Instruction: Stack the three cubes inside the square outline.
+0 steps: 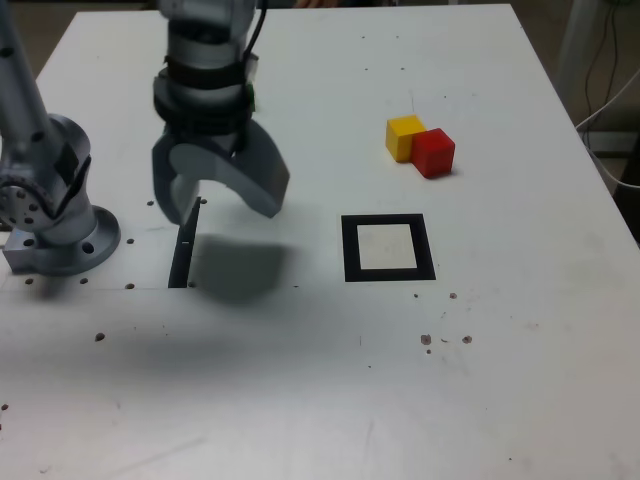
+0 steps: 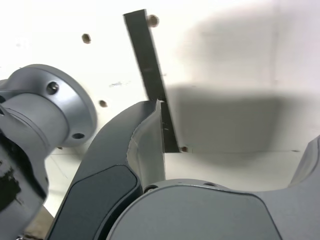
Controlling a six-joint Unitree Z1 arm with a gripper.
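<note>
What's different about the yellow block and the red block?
The yellow block is yellow; the red block is red. In the exterior view the yellow block sits farther back and more to the left, while the red block is closer to the black square. They look the same size, touch each other, and both rest on the white table, outside the square.

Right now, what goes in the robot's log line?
gripper: open, empty, above strip | yellow, red cubes: touching | square: empty | green: unseen
</note>
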